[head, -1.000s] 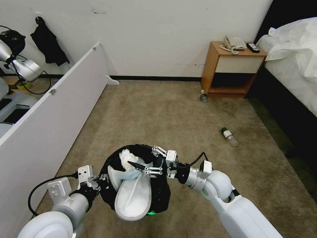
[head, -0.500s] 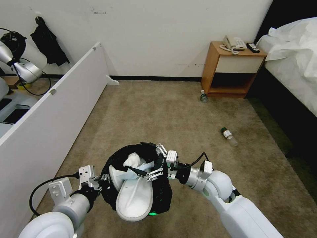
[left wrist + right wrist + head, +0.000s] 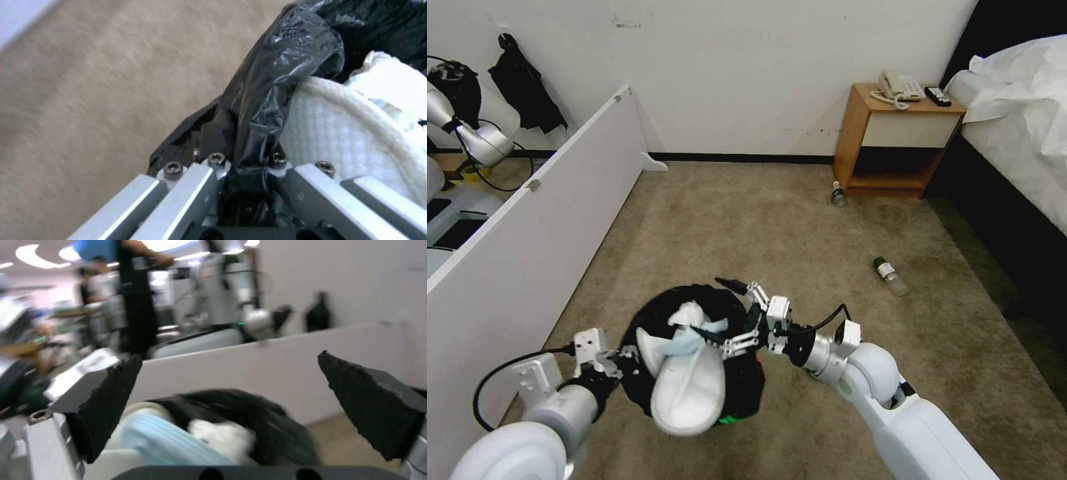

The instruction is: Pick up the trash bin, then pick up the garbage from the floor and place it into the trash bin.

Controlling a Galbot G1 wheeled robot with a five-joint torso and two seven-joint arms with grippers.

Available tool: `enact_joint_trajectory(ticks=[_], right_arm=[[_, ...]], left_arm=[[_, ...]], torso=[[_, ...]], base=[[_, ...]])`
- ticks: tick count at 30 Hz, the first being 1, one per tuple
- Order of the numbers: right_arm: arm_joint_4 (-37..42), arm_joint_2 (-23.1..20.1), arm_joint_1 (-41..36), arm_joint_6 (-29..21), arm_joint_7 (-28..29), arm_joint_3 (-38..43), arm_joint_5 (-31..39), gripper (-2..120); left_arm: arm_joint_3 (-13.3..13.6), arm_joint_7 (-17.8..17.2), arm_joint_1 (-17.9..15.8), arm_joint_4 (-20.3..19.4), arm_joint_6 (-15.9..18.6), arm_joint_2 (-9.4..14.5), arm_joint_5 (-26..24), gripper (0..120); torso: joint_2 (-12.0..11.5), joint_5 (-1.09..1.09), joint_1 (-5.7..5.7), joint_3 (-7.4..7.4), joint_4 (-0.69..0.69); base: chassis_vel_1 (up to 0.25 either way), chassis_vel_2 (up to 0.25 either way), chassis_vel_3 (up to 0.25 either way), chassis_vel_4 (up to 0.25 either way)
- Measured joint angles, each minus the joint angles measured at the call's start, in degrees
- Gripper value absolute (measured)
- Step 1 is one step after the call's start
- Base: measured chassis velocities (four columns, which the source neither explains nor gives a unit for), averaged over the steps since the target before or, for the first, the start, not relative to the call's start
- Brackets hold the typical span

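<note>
The trash bin (image 3: 740, 387), swathed in a crinkly black plastic bag (image 3: 276, 83) that hides nearly all of its body, hangs low in front of the robot above the beige-brown carpet (image 3: 800, 233), held by the left gripper (image 3: 627, 363). That gripper's metal fingers are pressed together on a pinched fold of the bag at the bin's left rim, the black film bunched between them in the left wrist view. The bin is stuffed past its brim: a white slipper (image 3: 688, 393) with a waffle-textured sole sticks out over the near edge, a pale blue face mask (image 3: 684, 341) lies across it, and a wad of crumpled white paper (image 3: 688, 313) sits at the top. A small patch of red and a green glow show at the bin's lower side.

The right gripper (image 3: 730, 313) hovers just above the bin's far right rim, its black-padded fingers spread wide with nothing between them; in the right wrist view the two dark pads frame the mask and the paper below.

Two clear bottles lie on the carpet well apart from the bin: one bottle with a green cap (image 3: 890, 275) to the right, toward the bed (image 3: 1020, 133), and another bottle (image 3: 839, 195) by the foot of the wooden nightstand (image 3: 894, 133), which carries a telephone (image 3: 899, 87). A white partition (image 3: 527, 253) runs along the robot's left.
</note>
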Motion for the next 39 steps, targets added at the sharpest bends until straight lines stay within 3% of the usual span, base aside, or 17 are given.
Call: enact_joint_trajectory(ticks=[5,8,10,12,18,22,29,35,39], right_arm=[[2.37,0.5,-2.35,-2.1,9.77,1.76,1.82,100],[2.5,0.76,-3.67,-2.05,12.42,2.61,1.98,100],[2.5,0.76,-3.67,-2.05,12.42,2.61,1.98,100],[2.53,0.98,-6.27,-2.02,15.74,4.46,1.54,100],[2.27,1.75,-8.59,-2.35,18.19,6.28,-0.49,100],[1.86,2.45,-11.06,-5.18,23.63,7.56,-3.22,100],[1.81,2.47,-12.73,-7.4,25.99,7.63,-5.04,100],[1.82,2.69,-12.88,-12.9,31.1,5.62,-5.48,100],[1.62,2.95,-11.51,-19.23,34.95,2.89,-4.83,100]], left_arm=[[-4.92,-0.24,-1.91,1.58,0.0,0.17,-2.53,1],[-7.02,-0.35,-2.61,2.23,0.0,0.53,-3.86,1],[-7.02,-0.35,-2.61,2.23,0.0,0.53,-3.86,1],[-10.6,-0.47,-3.48,2.97,0.03,1.35,-6.33,1],[-13.64,-0.8,-3.93,3.42,-0.01,2.01,-8.28,1],[-16.6,-0.91,-4.0,4.22,0.01,2.35,-9.79,1],[-18.67,-0.9,-3.82,4.81,0.01,2.4,-10.71,1],[-19.0,-0.87,-3.52,4.55,0.01,2.32,-10.97,1],[-19.14,-0.85,-3.52,4.43,0.01,2.32,-11.01,1]], torso=[[0.0,0.0,0.0,0.0,0.0],[0.0,0.0,0.0,0.0,0.0],[0.0,0.0,0.0,0.0,0.0],[0.0,0.0,0.0,0.0,0.02],[0.0,0.03,0.0,0.0,0.0],[0.0,0.01,0.0,0.0,0.0],[0.0,0.0,0.0,0.0,0.0],[0.0,0.0,0.0,0.0,0.0],[0.0,0.0,0.0,0.0,0.0]], base=[[0.0,0.0,0.0,0.0],[0.0,0.0,0.0,0.0],[0.0,0.0,0.0,0.0],[0.0,0.0,0.0,0.0],[0.0,0.0,0.0,0.0],[0.0,0.0,0.0,0.0],[0.0,0.0,0.0,0.0],[0.0,0.0,0.0,0.0],[0.0,0.0,0.0,0.0]])
